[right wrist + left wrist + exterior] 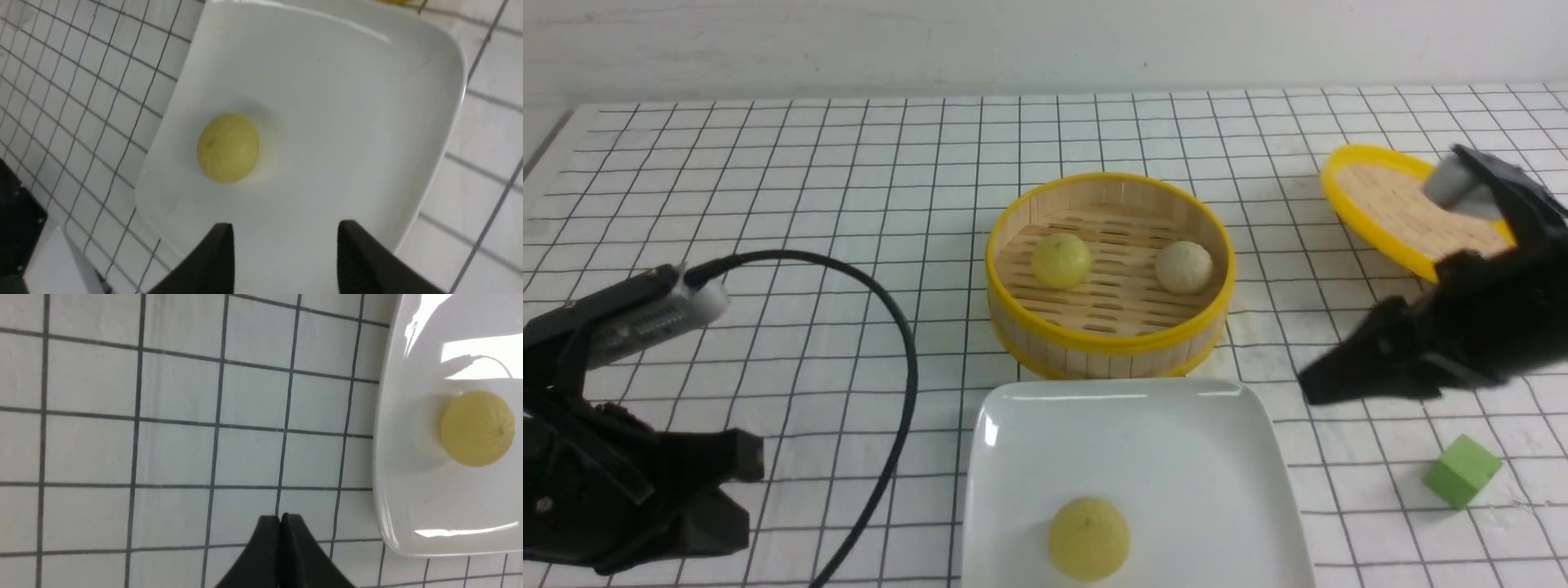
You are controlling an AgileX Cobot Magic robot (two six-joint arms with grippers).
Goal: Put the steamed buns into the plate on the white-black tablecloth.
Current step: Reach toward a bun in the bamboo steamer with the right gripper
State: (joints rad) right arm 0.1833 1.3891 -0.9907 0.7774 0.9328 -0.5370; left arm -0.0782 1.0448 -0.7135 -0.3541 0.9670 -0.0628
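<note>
One yellow bun [1089, 539] sits on the plate [1029, 425]; a second yellow bun [1061, 260] and a beige bun [1183, 267] lie in the bamboo steamer [1111, 343]. The left pincer [280, 517] is clenched on nothing, the right pincer [284, 232] released.

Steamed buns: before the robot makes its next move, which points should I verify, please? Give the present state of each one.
1. The right hand is open and empty: ok.
2. The left hand is shut, holds nothing and is beside the plate, not over it: ok.
3. The first yellow bun lies in the plate: ok.
4. All buns are in the plate: not ok. The second yellow bun and the beige bun sit in the steamer basket.
5. The basket is uncovered, with the lid apart from it: ok.
</note>
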